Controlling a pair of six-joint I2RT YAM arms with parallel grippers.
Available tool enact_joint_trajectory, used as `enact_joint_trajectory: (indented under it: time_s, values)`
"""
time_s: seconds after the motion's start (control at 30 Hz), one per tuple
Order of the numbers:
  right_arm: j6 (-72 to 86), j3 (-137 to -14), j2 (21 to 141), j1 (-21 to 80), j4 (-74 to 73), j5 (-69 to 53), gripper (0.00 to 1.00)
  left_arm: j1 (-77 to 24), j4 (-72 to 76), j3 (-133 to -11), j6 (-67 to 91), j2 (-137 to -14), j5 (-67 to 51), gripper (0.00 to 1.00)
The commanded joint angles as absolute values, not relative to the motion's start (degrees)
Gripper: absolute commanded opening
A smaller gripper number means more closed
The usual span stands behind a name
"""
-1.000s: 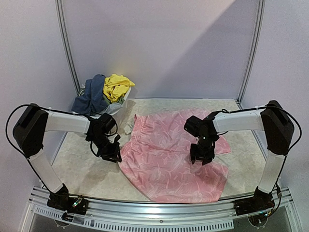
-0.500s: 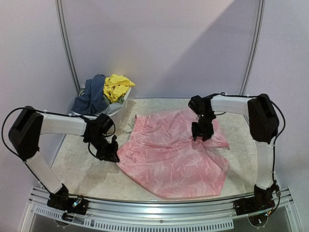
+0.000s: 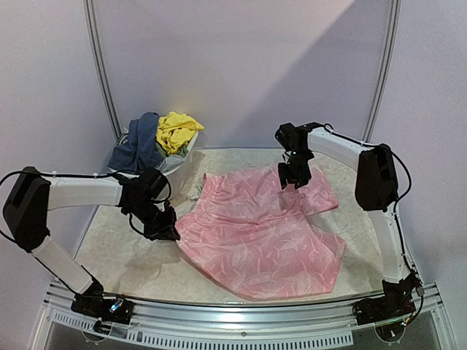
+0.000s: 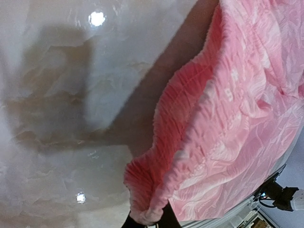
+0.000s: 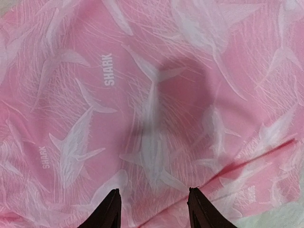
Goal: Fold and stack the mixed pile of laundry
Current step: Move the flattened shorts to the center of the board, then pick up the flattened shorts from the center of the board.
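While the left gripper [image 3: 162, 227] is pinching the gathered edge of the pale pink patterned piece [image 3: 255, 233], lying spread on the table [image 3: 124, 255], the right gripper [image 3: 295, 177] is hovering open-fingered over its far edge (gripping nothing); pulling one-handed is probably risking a bunched, skewed fold.

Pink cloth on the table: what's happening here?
The left gripper is shut on the gathered left edge of the pink shark-print garment, which lies spread but rumpled on the table. The right gripper hovers with jaws open over the garment's far right part, holding nothing. A yellow piece and a blue piece sit heaped in the white tub at the back left.
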State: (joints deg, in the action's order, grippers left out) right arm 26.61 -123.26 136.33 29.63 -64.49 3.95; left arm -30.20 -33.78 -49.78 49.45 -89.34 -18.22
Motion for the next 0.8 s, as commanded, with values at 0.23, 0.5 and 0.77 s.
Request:
enact_joint_trajectory:
  time_s: [0.23,0.5,0.77]
  values:
    - [42.06,-94.86,100.81,32.90,-70.58,6.03,0.55,-30.97,-34.88,-46.82,50.34,-83.47,-14.90,0.00]
    - [64.27,-67.81,76.73,42.33,-71.32,2.58,0.63,-31.03,-36.00,-42.74,49.89,-78.52,-13.93,0.00]
    - [80.31,-52.24,67.45,56.33,-61.73,-4.80,0.61,-31.03,-33.19,-37.97,51.86,-75.45,-15.15,0.00]
